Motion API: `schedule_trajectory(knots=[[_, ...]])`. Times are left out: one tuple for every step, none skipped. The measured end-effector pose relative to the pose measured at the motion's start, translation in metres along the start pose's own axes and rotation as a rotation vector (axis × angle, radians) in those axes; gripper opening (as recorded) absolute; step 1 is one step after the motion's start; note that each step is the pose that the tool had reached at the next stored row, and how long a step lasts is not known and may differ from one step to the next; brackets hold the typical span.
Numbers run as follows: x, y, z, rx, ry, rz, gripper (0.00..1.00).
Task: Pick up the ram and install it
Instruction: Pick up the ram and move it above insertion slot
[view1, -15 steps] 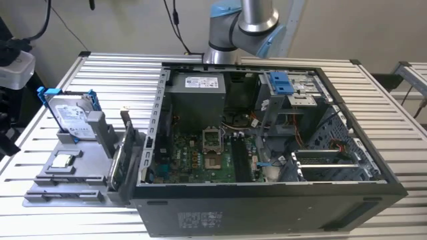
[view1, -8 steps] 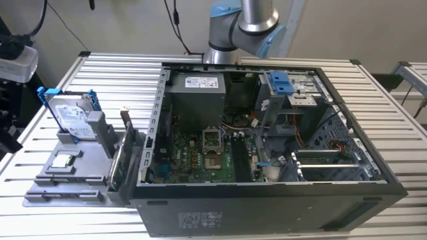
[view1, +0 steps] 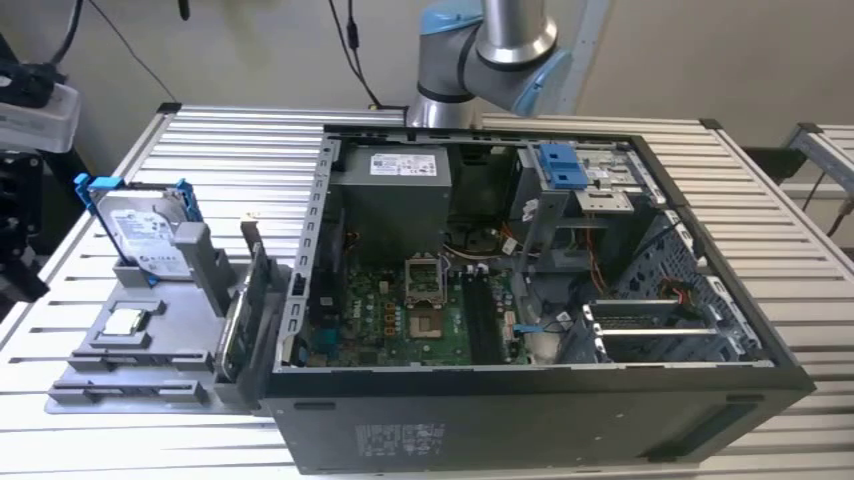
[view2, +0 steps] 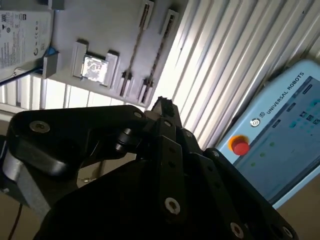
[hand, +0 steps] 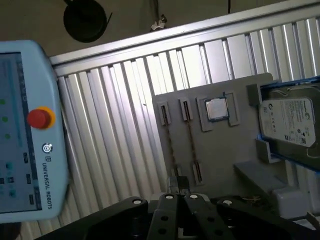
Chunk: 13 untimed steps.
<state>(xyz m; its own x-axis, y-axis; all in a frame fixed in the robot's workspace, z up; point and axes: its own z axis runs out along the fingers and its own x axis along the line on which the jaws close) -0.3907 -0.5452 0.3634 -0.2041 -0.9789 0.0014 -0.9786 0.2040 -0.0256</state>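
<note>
In both wrist views two slim boards (hand: 170, 142) (view2: 140, 45) stand on edge in slots of a grey holder (hand: 225, 145) (view2: 107, 25). They show edge-on, so I cannot tell which one is the ram. My gripper (hand: 180, 186) (view2: 161, 106) hangs high above that holder, shut with nothing between its fingers. In the exterior view the holder (view1: 127, 375) lies to the left of the open computer case (view1: 534, 410), with the thin boards (view1: 250, 265) upright at its front edge. The motherboard (view1: 400, 310) lies bare on the case floor.
A hard drive (view1: 140, 235) (hand: 292, 120) with blue rails and a processor chip (view1: 126, 321) (hand: 217, 108) also sit on the holder. A teach pendant (hand: 25, 150) (view2: 285, 130) with a red button lies on the ribbed metal table (view1: 787, 230). The arm's base and shoulder stand behind the case.
</note>
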Motion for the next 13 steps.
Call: schedule_trajectory(knots=[[-0.0001, 0.0, 0.0002, 0.0001, -0.0006, -0.017, 0.11], [-0.0001, 0.0, 0.0005, 0.0006, -0.0011, -0.033, 0.11], [-0.0002, 0.0, 0.0008, 0.001, -0.0017, -0.049, 0.11], [-0.0002, 0.0, 0.001, 0.0016, -0.0022, -0.064, 0.11], [-0.0003, 0.0001, 0.0011, 0.002, -0.0027, -0.081, 0.11], [-0.0003, 0.0001, 0.0013, 0.0025, -0.0032, -0.096, 0.11], [-0.0003, 0.0001, 0.0014, 0.0027, -0.0041, -0.111, 0.11], [-0.0004, 0.0002, 0.0015, 0.0027, -0.0051, -0.124, 0.11], [-0.0004, 0.0002, 0.0015, 0.0025, -0.0064, -0.137, 0.11], [-0.0003, 0.0001, 0.0015, 0.0024, -0.0077, -0.148, 0.11], [-0.0003, 0.0001, 0.0015, 0.0023, -0.0088, -0.16, 0.11], [-0.0004, 0.0001, 0.0016, 0.0023, -0.0097, -0.168, 0.11], [-0.0003, 0.0001, 0.0015, 0.0022, -0.0102, -0.175, 0.11]])
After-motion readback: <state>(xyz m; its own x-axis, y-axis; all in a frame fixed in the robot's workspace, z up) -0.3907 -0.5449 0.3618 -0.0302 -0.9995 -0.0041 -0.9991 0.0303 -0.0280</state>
